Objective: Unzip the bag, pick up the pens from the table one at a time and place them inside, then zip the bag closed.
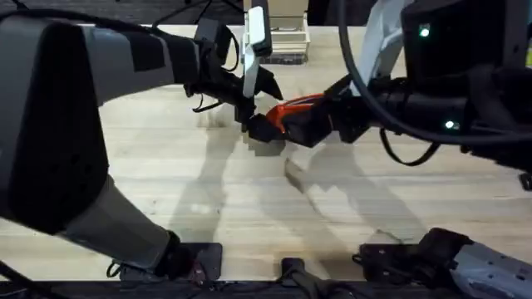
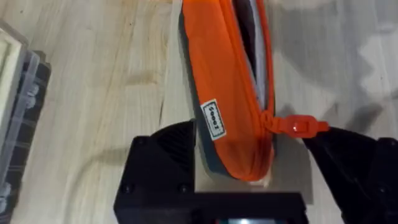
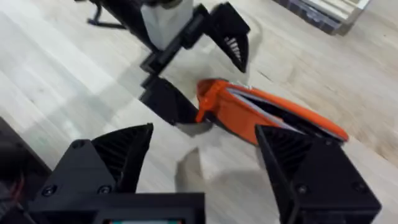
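Note:
The orange bag (image 1: 293,108) lies on the pale wood table (image 1: 166,191) at centre, its zipper partly open and grey lining (image 2: 258,37) showing. My left gripper (image 1: 266,106) stands open astride the bag's (image 2: 230,106) near end. One finger (image 2: 161,162) rests against the bag's side. The other finger (image 2: 354,162) sits by the orange zipper pull (image 2: 300,126). My right gripper (image 3: 211,162) hovers open just short of the bag (image 3: 267,115), coming in from the right (image 1: 322,120). The pens are out of view.
A clear plastic organiser box (image 1: 287,41) sits at the table's far edge behind the bag, also seen in the left wrist view (image 2: 18,112). Bare tabletop spreads in front of the bag toward the arm bases.

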Controlling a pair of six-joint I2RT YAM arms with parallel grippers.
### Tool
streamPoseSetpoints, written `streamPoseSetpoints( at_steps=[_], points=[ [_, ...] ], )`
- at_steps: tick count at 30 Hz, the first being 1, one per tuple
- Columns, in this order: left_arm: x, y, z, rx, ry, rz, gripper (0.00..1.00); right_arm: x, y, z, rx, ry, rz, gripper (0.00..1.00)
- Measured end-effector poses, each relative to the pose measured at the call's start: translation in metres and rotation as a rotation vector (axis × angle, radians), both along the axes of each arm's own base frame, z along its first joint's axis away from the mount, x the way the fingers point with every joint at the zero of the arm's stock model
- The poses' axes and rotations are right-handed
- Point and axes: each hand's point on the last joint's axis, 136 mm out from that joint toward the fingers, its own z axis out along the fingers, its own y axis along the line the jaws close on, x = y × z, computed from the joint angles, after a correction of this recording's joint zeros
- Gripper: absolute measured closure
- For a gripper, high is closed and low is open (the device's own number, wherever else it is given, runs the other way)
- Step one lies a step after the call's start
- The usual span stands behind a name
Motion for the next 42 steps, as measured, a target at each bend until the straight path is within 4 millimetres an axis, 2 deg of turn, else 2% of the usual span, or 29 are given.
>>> streamPoseSetpoints(
  at_steps=[5, 8, 14, 17, 22, 25, 34, 42],
  points=[
    [-0.004, 0.004, 0.004, 0.004, 0.041, 0.024, 0.008, 0.003, -0.014, 0.014, -0.038, -0.008, -0.008, 0.004],
    [0.000, 0.008, 0.024, -0.010, 0.016, 0.061, 0.007, 0.007, -0.023, 0.030, -0.049, -0.031, -0.017, 0.005],
    [0.004, 0.017, 0.078, -0.052, -0.084, 0.121, 0.007, 0.011, -0.039, 0.055, -0.082, -0.066, -0.025, 0.005],
    [-0.004, 0.018, 0.093, -0.060, -0.088, 0.133, 0.008, 0.013, -0.043, 0.069, -0.093, -0.097, -0.018, 0.006],
    [-0.026, 0.024, 0.105, -0.039, -0.038, 0.150, 0.007, 0.017, -0.047, 0.085, -0.127, -0.114, 0.001, 0.006],
    [-0.040, 0.029, 0.113, -0.018, -0.026, 0.163, 0.007, 0.020, -0.048, 0.084, -0.162, -0.100, 0.014, 0.006],
    [-0.081, 0.045, 0.150, 0.026, -0.107, 0.202, 0.007, 0.014, -0.055, 0.055, -0.340, -0.004, 0.141, 0.006],
    [-0.100, 0.057, 0.164, 0.065, -0.173, 0.238, 0.007, 0.017, -0.054, 0.055, -0.495, -0.134, 0.350, 0.005]
  ],
)
